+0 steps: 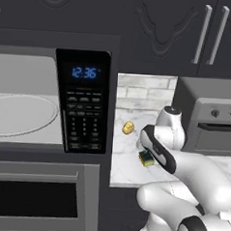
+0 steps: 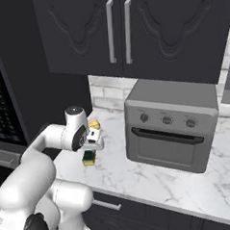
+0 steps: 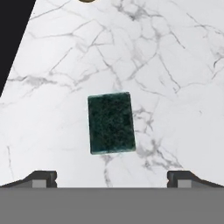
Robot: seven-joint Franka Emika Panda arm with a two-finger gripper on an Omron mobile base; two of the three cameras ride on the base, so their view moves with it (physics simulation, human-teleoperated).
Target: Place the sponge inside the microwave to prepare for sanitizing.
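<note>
Sponge [image 3: 111, 123] lies green-side up on open marble counter [image 3: 175, 65]; jaws spread wide, empty.

The arm [image 2: 46, 140] is reaching over the marble counter [image 2: 155, 182], its gripper [image 2: 93, 142] hanging just above the sponge [image 2: 89, 158]. A grey oven [image 2: 171, 124] is sitting to the right, under dark cabinets [image 2: 131, 29].

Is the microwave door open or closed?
Open. The microwave shows its pale inside and round turntable, with no glass in front.
</note>
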